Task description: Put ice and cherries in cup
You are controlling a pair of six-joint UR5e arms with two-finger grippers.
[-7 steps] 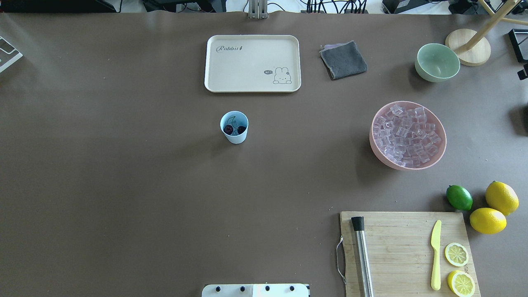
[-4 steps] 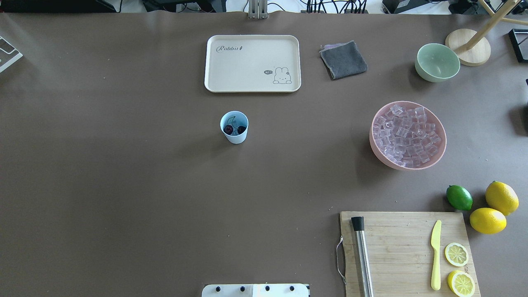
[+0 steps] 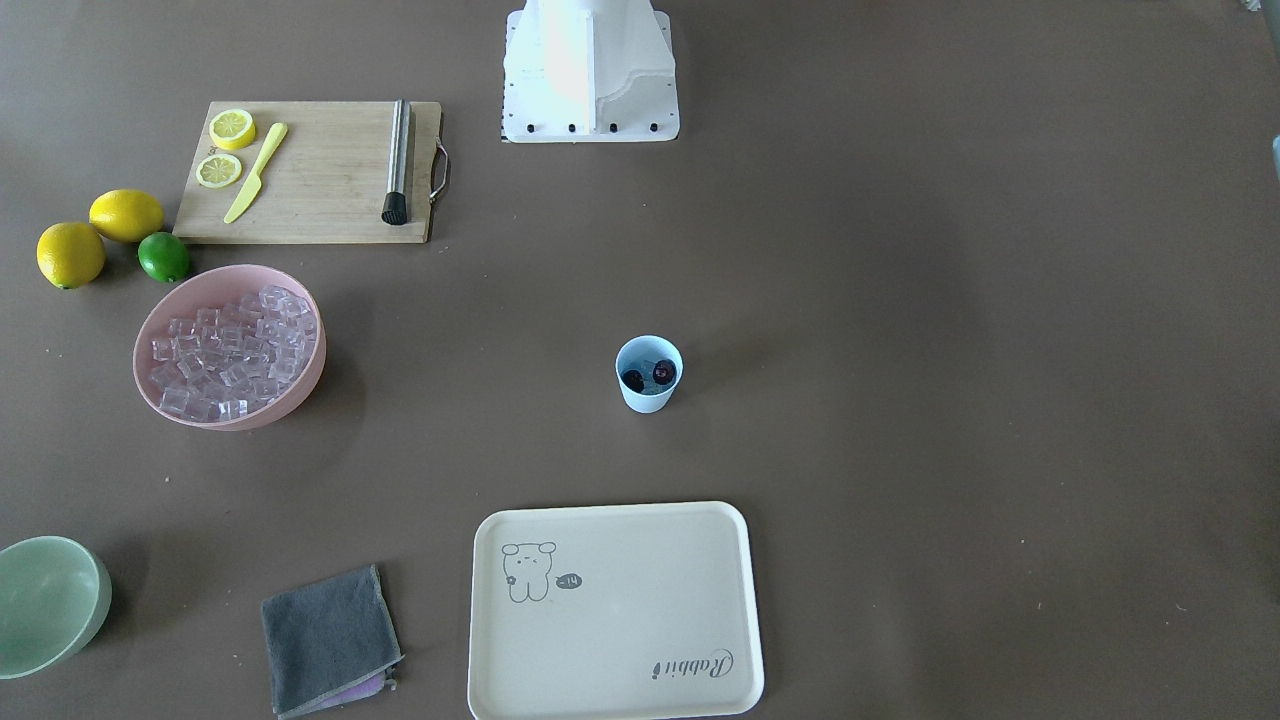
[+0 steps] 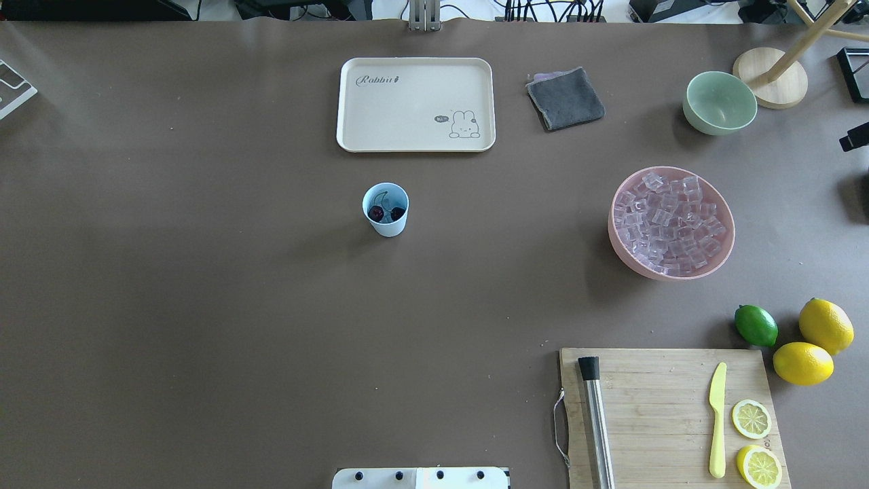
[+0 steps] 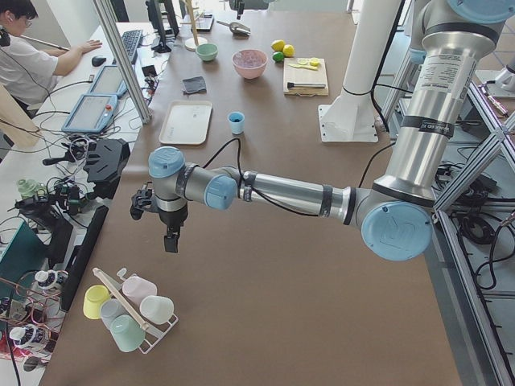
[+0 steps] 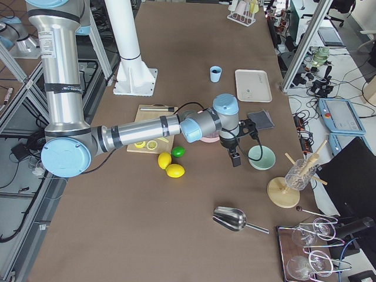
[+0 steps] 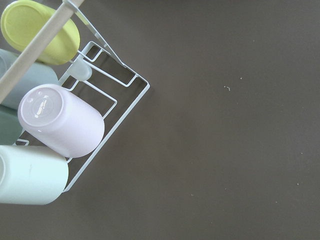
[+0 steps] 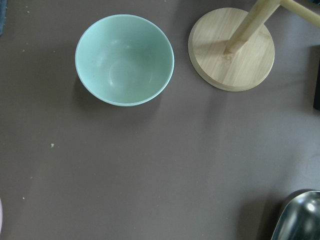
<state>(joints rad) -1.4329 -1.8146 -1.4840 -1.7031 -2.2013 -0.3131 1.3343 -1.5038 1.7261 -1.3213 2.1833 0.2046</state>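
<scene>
Both left arm point(image 5: 290, 193) and right arm point(image 6: 144, 129) stretch sideways, level; jaws' opening unclear.

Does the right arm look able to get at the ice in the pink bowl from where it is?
Probably yes. The right hand hangs near the green bowl, next to the pink bowl of ice, with nothing standing between them and the ice uncovered.
</scene>
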